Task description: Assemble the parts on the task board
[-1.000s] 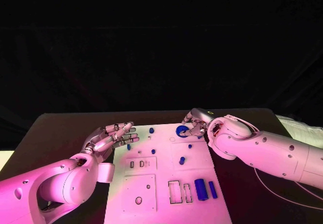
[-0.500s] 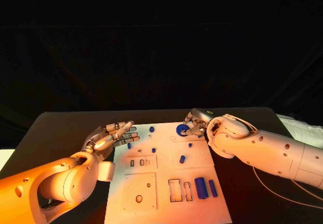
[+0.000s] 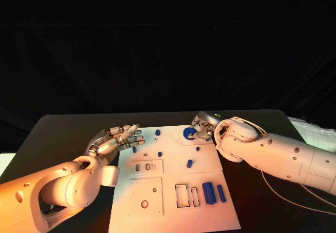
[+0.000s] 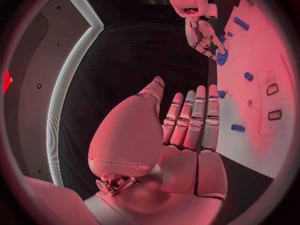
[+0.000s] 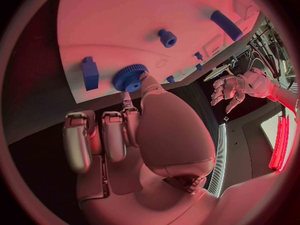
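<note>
Right hand pinching gear at board far edge; thin grip, could slip or cock off seat. Left hand spread, holding nothing.

no readable text, no labels, no brands, no numbers, no signs

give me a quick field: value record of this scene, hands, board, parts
left hand: open, fingers spread, holding nothing, at the left edge of the board
right hand: fingertips on the blue knob at the far end of the board
board: white plate lying flat on the black table
loose parts: two blue cylinders lying side by side near the right edge of the board, beside rectangular slots
small parts: several small blue pegs on the far half of the board
</note>
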Motion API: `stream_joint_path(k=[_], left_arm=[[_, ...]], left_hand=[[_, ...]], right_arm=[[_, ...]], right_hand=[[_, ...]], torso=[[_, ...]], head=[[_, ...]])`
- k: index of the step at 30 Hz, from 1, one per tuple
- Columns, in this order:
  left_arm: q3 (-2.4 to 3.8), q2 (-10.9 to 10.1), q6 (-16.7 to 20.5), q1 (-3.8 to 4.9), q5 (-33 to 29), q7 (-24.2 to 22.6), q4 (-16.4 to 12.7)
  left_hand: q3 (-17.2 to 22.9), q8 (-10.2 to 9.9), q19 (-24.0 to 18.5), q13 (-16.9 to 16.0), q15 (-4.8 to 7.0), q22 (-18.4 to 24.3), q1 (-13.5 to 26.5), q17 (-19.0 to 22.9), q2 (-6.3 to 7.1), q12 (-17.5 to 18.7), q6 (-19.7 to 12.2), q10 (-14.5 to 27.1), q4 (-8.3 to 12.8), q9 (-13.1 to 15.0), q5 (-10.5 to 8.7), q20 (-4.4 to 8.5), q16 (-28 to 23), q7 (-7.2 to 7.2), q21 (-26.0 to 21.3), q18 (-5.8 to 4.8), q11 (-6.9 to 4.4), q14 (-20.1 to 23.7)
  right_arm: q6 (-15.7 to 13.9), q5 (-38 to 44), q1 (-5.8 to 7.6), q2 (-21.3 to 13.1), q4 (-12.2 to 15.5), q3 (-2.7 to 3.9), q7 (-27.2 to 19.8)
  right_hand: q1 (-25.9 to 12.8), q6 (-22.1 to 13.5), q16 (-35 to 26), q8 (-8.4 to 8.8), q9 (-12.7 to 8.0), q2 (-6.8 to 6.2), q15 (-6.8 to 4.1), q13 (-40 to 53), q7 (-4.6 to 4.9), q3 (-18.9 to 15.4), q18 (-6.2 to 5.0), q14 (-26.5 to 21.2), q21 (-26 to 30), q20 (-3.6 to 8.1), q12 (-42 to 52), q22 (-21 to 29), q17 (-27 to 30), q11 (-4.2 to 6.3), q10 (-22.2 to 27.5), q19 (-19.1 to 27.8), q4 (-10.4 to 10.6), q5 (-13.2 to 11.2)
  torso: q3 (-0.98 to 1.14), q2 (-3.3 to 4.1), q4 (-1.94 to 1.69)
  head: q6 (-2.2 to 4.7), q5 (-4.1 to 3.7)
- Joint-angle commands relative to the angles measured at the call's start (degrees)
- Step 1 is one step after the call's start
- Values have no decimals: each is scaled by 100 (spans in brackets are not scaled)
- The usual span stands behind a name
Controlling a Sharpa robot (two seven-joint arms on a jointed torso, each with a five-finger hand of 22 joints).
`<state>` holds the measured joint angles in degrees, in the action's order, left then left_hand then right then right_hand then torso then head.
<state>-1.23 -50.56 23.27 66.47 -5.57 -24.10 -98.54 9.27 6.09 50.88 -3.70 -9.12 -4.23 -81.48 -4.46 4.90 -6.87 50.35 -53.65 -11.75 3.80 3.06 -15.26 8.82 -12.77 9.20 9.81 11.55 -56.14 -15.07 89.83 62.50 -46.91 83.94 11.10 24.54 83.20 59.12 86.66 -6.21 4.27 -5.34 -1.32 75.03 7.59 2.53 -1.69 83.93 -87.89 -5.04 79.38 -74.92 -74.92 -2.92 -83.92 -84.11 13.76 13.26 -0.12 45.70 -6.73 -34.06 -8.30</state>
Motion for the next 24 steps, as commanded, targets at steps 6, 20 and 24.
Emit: stream_joint_path(k=[6,20,24], left_arm=[[4,-7,-134,3,-75,-40,-17],[5,-36,-127,5,-208,-52,-9],[5,-54,-124,7,-212,-56,-5]], left_hand=[[-10,-40,40,9,-21,9,-37,9,-39,10,-4,38,37,-5,-27,-15,-38,-157,-37,55,6,-3],[-10,-44,39,10,-23,13,-33,12,-43,13,-12,47,48,-6,-27,-17,-44,-159,-46,54,9,3],[-8,-45,39,10,-24,14,-34,12,-47,14,-13,49,51,-6,-26,-17,-45,-160,-49,54,9,4]], right_arm=[[-2,231,-62,31,8,-28,155],[-303,1362,-134,74,551,-30,175],[-382,1436,-136,104,805,-29,299]], right_hand=[[379,378,27,-200,65,401,-105,623,-138,553,61,476,-45,80,-8,-1060,-883,148,-118,-278,-289,-737],[136,411,0,-176,40,330,-128,598,-154,929,67,468,-53,120,-89,-1083,-844,170,-104,-290,-350,-832],[42,386,-10,-146,26,282,-120,589,-141,990,63,464,-47,113,-112,-1069,-828,159,-98,-280,-330,-806]], torso=[[-4,-3,-2],[-6,-3,-20],[-13,-10,-23]], head=[[-24,-14],[-3,9],[7,32]])
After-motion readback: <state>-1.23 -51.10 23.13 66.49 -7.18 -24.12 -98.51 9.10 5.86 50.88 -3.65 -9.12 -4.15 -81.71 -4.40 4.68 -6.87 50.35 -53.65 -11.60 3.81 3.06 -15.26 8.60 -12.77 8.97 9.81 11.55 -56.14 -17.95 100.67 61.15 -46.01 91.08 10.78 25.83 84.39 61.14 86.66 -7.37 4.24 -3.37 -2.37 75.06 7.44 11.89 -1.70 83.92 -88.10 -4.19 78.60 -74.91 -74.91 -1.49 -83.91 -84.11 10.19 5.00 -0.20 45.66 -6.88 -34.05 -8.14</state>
